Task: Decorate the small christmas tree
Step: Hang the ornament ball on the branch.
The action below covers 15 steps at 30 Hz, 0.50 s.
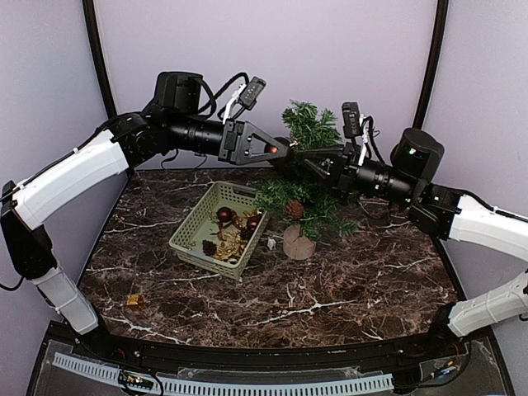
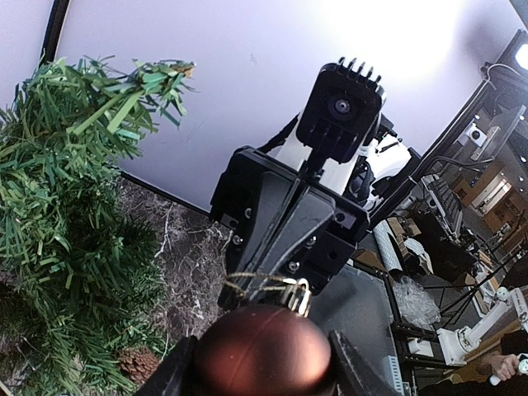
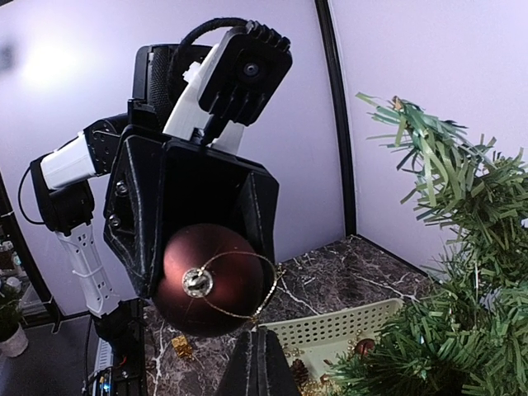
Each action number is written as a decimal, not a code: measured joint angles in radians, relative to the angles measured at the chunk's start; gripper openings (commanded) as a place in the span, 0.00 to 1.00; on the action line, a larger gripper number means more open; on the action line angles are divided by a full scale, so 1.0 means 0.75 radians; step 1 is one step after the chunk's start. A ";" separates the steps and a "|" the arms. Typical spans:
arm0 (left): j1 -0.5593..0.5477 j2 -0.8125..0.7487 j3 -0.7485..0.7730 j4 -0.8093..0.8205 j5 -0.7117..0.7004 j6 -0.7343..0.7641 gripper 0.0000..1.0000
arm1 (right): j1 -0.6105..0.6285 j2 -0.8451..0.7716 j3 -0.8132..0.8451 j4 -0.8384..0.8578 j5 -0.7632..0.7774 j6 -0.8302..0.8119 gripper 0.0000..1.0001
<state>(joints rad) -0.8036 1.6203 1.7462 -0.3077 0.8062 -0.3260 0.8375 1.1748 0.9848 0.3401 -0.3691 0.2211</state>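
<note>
You are looking down on a dark marble-patterned desk (image 1: 355, 285) with both arms reaching in towards the middle. The small christmas tree (image 1: 307, 194) stands upright near the centre of the desk, on its round wooden base (image 1: 298, 244). A brown pine cone (image 1: 294, 209) sits among its lower branches. Just to the left of the tree lies a pale green basket (image 1: 190, 219) holding dark red balls, pine cones and gold trinkets. A small gold object (image 1: 134, 301) lies alone on the desk near the front left, well apart from the basket.

Your left gripper (image 1: 266, 149) is raised above the desk, beside the upper part of the tree. It is clenched around a maroon bauble (image 3: 216, 285), one finger on each side of the ball. The bauble's metal cap (image 3: 196, 282) faces the right arm, and a thin gold loop (image 3: 268, 285) hangs from that cap.

Your right gripper (image 1: 287, 154) comes in from the right, across the front of the treetop, and meets the left one tip to tip. Its jaws are closed together. The gold loop lies right at their tips, but you cannot tell whether the thread is pinched between them. The bauble is not touching the tree.
</note>
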 measured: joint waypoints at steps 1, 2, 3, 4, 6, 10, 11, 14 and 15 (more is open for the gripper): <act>0.000 0.000 0.000 0.000 -0.001 0.000 0.42 | 0.001 0.000 0.000 -0.001 0.008 -0.004 0.00; 0.000 0.000 0.000 -0.001 -0.002 0.001 0.42 | 0.001 0.000 0.000 -0.002 0.017 -0.005 0.00; 0.000 0.000 0.000 -0.002 -0.005 0.001 0.42 | 0.001 -0.001 0.000 -0.004 0.030 -0.005 0.00; 0.000 0.000 0.000 -0.005 -0.012 0.002 0.42 | 0.001 -0.002 0.000 -0.006 0.041 -0.005 0.00; 0.000 -0.001 -0.001 -0.020 -0.034 0.009 0.42 | 0.001 -0.005 0.000 -0.013 0.061 -0.009 0.00; 0.010 -0.017 -0.036 -0.043 -0.067 0.011 0.42 | 0.001 -0.031 0.001 -0.068 0.105 -0.039 0.00; 0.014 -0.023 -0.053 -0.046 -0.072 0.010 0.42 | 0.001 -0.037 0.004 -0.087 0.118 -0.055 0.00; 0.035 -0.037 -0.102 -0.051 -0.083 0.004 0.42 | 0.001 -0.037 0.048 -0.175 0.166 -0.119 0.00; 0.047 -0.042 -0.125 -0.051 -0.085 -0.001 0.42 | 0.001 -0.037 0.069 -0.205 0.181 -0.143 0.00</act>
<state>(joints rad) -0.7681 1.5887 1.6527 -0.3458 0.7422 -0.3264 0.8379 1.1473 1.0363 0.1860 -0.2337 0.1135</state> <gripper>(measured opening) 0.502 0.005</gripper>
